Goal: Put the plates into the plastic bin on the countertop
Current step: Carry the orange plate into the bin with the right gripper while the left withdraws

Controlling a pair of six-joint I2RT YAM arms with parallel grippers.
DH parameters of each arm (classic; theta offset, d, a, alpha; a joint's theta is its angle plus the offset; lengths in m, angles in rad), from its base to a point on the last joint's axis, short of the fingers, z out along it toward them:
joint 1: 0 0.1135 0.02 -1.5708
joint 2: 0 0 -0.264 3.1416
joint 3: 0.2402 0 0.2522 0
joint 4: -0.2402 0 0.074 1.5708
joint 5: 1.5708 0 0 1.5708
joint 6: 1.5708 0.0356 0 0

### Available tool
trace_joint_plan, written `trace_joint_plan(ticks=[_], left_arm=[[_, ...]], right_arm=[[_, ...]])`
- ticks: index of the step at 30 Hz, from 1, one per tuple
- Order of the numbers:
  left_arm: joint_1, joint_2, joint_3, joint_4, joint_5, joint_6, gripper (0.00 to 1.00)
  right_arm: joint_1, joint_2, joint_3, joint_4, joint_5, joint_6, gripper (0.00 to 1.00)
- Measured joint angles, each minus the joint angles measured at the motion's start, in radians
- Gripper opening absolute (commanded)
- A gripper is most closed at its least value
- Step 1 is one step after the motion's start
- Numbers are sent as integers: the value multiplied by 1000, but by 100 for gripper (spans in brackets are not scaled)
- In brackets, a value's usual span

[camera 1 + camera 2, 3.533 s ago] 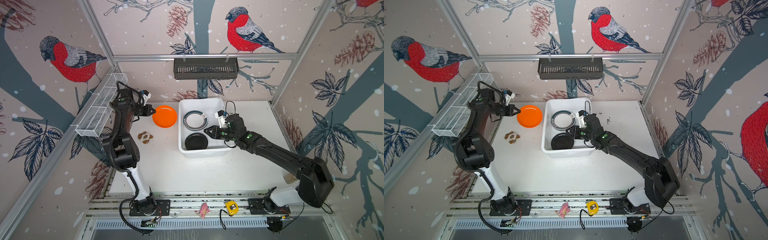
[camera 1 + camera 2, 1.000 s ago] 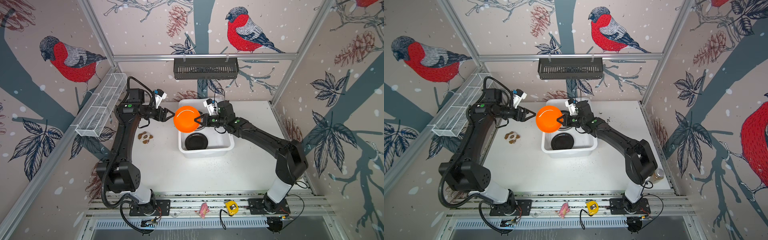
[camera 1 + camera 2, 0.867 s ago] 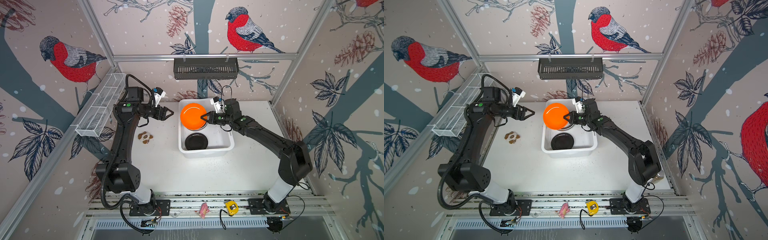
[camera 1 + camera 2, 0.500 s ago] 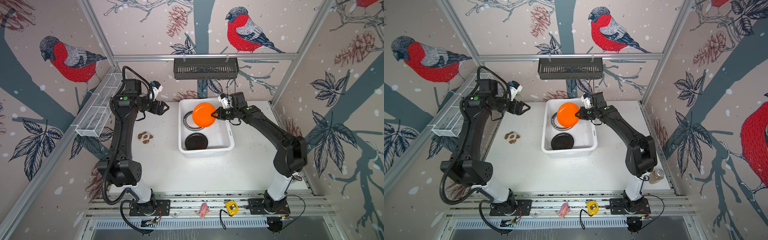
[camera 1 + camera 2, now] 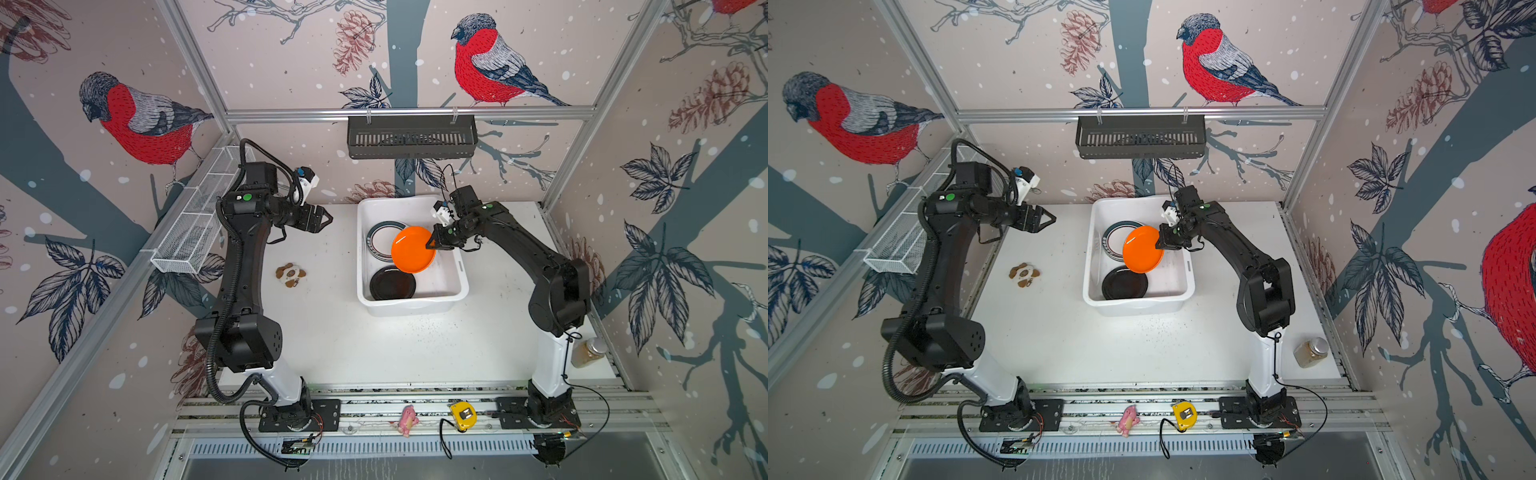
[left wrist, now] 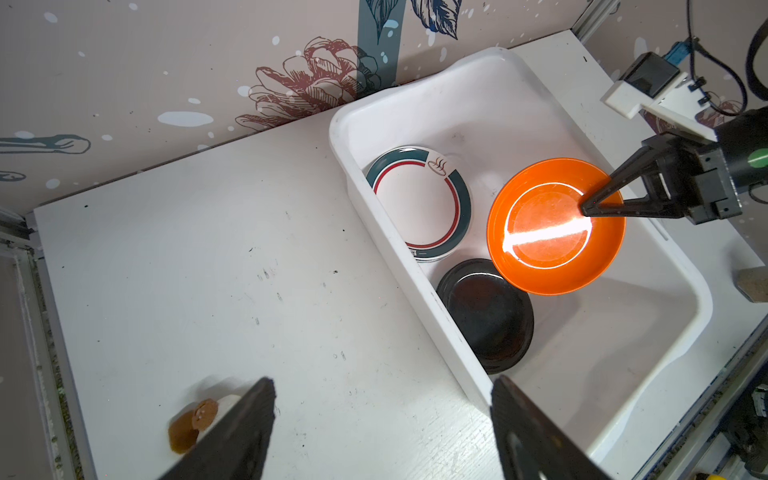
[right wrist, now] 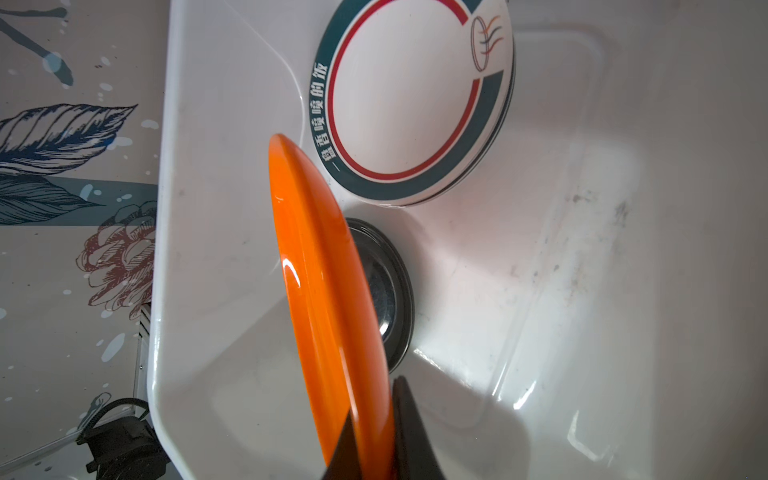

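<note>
Over the large white plastic bin [image 5: 415, 308], my right gripper [image 5: 431, 246] is clenched on the rim of the round orange plate [image 5: 409, 252], which is tilted. My left gripper [image 5: 326, 219] hangs released and empty above the white countertop [image 5: 374, 345].

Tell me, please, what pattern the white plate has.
The white plate has a teal rim band and red inner ring, clearest in the right wrist view.

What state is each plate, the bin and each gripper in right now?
plastic bin, upright on the countertop, plates inside.
orange plate, tilted, held by its rim above the plastic bin.
right gripper, shut on the orange plate.
left gripper, open, empty, beside the plastic bin.
black plate, flat in the plastic bin.
banded white plates, stacked flat in the plastic bin.
</note>
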Motion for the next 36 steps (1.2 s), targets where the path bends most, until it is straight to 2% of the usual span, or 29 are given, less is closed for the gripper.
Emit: trace_joint_plan(ticks=[7,17,27,36], left_arm=[[8,12,-52,40,44,0,81],[9,71,-43,80,76,16,81],[9,101,-32,86,98,15,80],[9,101,-39,84,100,15,79]], right_arm=[[18,84,53,-77,19,-18,4],[82,200,133,-138,45,-24,4],[80,249,144,-146,5,-25,5],[76,266,140,-153,-34,-45,11]])
